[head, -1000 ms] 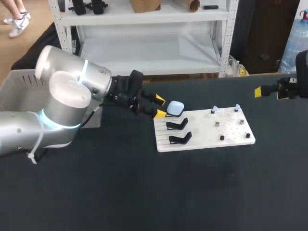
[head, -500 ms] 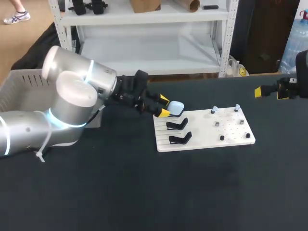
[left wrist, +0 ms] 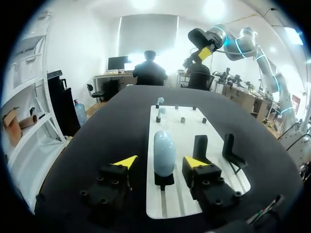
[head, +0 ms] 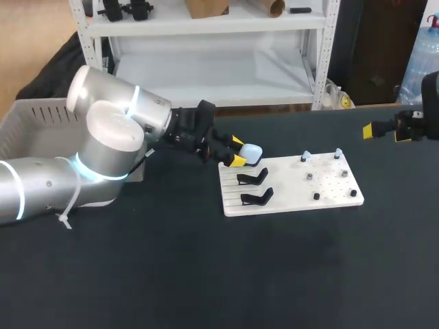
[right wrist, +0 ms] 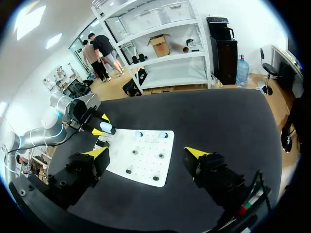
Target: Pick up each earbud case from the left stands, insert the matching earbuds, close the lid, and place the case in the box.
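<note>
Earbud case (left wrist: pixel 164 150), smooth, rounded, probably light and slippery, sits on its stand (left wrist: pixel 164 180) between the parted fingers of the left pincer (left wrist: pixel 160 163), best squeezed gently across its broad sides.

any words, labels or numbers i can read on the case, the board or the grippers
No text can be read anywhere.
earbud case: plain pale blue, no print shows.
white board and black stands: no marks show.
left gripper and right gripper: yellow tips, no lettering shows.
</note>
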Available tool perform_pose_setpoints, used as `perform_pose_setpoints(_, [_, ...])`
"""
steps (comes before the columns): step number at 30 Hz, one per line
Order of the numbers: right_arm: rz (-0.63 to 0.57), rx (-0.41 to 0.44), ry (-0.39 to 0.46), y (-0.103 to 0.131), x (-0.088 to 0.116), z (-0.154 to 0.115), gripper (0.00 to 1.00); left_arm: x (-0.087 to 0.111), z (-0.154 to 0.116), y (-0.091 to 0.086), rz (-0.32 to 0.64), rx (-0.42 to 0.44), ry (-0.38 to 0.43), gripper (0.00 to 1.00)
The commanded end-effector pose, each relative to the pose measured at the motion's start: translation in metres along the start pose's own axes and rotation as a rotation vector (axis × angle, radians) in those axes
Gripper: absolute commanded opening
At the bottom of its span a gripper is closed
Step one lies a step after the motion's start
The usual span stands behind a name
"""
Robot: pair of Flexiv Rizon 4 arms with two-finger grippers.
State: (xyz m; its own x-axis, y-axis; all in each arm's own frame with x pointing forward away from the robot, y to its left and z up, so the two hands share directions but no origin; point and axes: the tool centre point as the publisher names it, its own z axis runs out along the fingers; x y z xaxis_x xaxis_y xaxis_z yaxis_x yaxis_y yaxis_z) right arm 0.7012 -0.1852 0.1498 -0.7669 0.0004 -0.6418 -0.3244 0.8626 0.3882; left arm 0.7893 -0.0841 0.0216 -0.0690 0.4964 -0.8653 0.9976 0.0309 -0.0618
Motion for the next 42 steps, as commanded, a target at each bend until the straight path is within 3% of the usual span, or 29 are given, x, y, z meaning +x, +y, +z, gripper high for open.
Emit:
perform_pose_setpoints(1, [-0.001, -0.002, 0.001, -0.001, 0.0, 0.0, 1.0, 0.001, 0.003, 0.003, -0.002, 0.005, 0.001, 0.53])
perform_pose_setpoints(10, [-0.001, -0.002, 0.001, -0.001, 0.0, 0.0, 1.0, 0.001, 0.005, 0.005, -0.022, 0.002, -0.007, 0.48])
perform_pose_setpoints(32, [-0.001, -0.002, 0.001, -0.001, 0.0, 0.0, 1.0, -0.001, 0.012, 0.001, -0.033, 0.008, -0.018, 0.45])
perform_pose_setpoints(38, [-0.001, -0.002, 0.001, -0.001, 0.0, 0.0, 1.0, -0.001, 0.013, 0.0, -0.034, 0.008, -0.02, 0.4])
perform_pose_setpoints(42, [-0.001, -0.002, 0.001, -0.001, 0.0, 0.0, 1.0, -0.001, 0.013, -0.001, -0.035, 0.005, -0.023, 0.22])
